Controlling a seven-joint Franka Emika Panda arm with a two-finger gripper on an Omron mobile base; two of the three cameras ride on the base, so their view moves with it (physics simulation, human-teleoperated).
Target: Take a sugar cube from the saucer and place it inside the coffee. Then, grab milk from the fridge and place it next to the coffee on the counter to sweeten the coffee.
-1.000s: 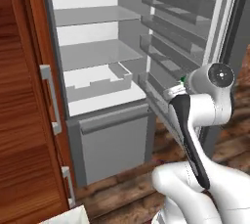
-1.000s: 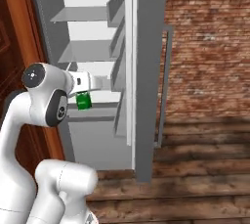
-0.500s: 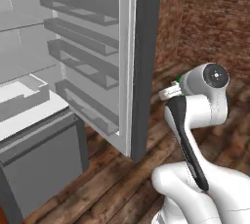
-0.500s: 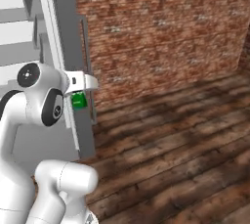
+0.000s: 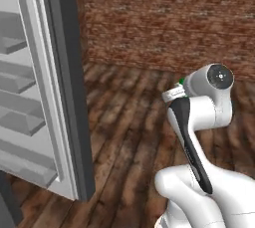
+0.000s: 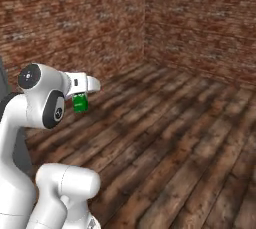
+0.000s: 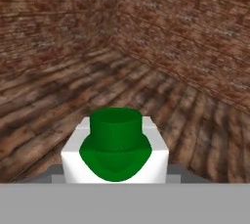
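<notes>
While held out level in front of the arm, gripper point(image 6: 80, 98) closed partway on the milk point(image 7: 115, 150), jaws stopped against the carton's sides. Carried clear of the wooden plank floor point(image 6: 190, 138), with nothing beneath it. From the hand view, white carton body and round green cap right up against the lens, brick walls point(image 7: 185, 27) meeting in a corner beyond. From the right base view, green of the carton hanging just under the white hand, beside the arm's big grey-capped joint. From the left base view, only a sliver of green at the hand, mostly hidden behind the arm's upper joint. Fridge point(image 5: 60, 97) at the left edge of the left base view, door swung open, pale door racks showing, well apart from the carton. Finger tips themselves hidden by the carton in the hand view.
</notes>
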